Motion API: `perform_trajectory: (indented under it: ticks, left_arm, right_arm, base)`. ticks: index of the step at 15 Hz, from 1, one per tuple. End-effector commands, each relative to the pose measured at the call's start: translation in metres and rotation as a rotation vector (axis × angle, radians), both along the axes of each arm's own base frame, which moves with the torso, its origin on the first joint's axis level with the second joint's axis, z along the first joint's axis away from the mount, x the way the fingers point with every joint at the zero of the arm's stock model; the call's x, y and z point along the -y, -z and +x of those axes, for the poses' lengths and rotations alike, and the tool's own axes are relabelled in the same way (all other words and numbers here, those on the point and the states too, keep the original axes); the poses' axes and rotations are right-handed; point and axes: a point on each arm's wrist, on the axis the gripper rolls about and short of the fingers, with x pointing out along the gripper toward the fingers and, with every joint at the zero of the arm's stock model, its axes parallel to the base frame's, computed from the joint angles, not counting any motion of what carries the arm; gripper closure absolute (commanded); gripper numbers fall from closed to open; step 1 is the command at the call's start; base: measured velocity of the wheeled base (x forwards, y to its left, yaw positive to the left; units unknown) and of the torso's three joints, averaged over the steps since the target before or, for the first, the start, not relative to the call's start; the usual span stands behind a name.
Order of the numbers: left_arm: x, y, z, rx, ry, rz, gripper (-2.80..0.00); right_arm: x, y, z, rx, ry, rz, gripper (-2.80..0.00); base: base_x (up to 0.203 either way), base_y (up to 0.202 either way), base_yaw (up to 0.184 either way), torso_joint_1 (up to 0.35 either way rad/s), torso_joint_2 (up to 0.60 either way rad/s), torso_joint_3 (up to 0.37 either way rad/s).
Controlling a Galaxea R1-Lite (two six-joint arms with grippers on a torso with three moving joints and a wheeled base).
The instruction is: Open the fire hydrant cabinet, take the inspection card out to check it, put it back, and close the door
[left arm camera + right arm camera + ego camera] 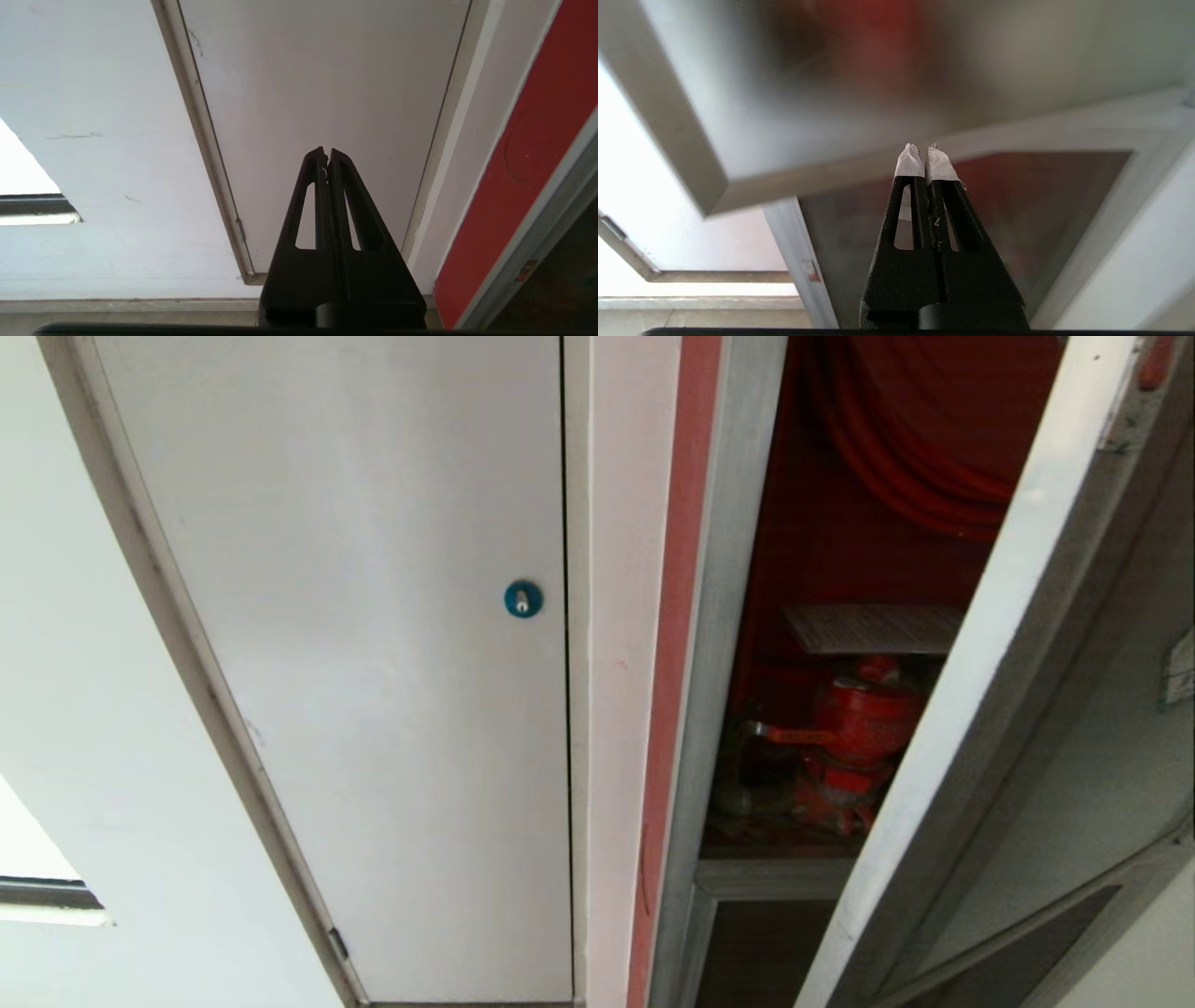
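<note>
The fire hydrant cabinet [719,616] stands partly open, red inside, with a red hose reel [934,457] at the top and a red valve [864,719] below. The inspection card [873,628] lies flat just above the valve. The door [980,709] is swung out ajar at the right, its silver edge crossing the opening; its smoked glass [831,93] fills much of the right wrist view. My right gripper [924,149], with white-taped tips, is shut and empty, pointing at the door's bottom rail. My left gripper [326,154] is shut and empty, pointing at the white door. Neither arm shows in the head view.
A plain white door [373,663] with a blue round lock [523,599] stands left of the cabinet. A red strip [672,663] runs down the wall between them. A green-edged sticker [1181,677] sits on the cabinet door. Below the opening is a dark lower panel [1041,210].
</note>
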Motion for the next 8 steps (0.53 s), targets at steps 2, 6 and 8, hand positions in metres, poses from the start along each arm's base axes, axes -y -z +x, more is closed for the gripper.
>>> perform_trajectory:
  ticks: [2, 6, 8]
  left_arm:
    - [0.0, 0.0019, 0.0006, -0.008, 0.0, 0.0, 0.0]
    - [0.0, 0.0021, 0.0007, -0.009, 0.0, -0.001, 0.0]
    - [0.0, 0.0021, 0.0007, -0.009, 0.0, -0.009, 0.0]
  right_arm:
    - [0.0, 0.0004, 0.0, 0.001, 0.0, 0.0, 0.0]
    - [0.0, -0.0001, -0.0002, 0.002, 0.0, 0.0, 0.0]
    - [0.0, -0.0001, -0.0002, 0.002, 0.0, 0.001, 0.0]
  base:
    - [0.196, 0.0, -0.001, 0.002, 0.0, 0.004]
    - [0.199, 0.0, 0.0, -0.001, 0.0, 0.004]
    - [0.19, 0.0, 0.001, 0.009, 0.0, 0.004]
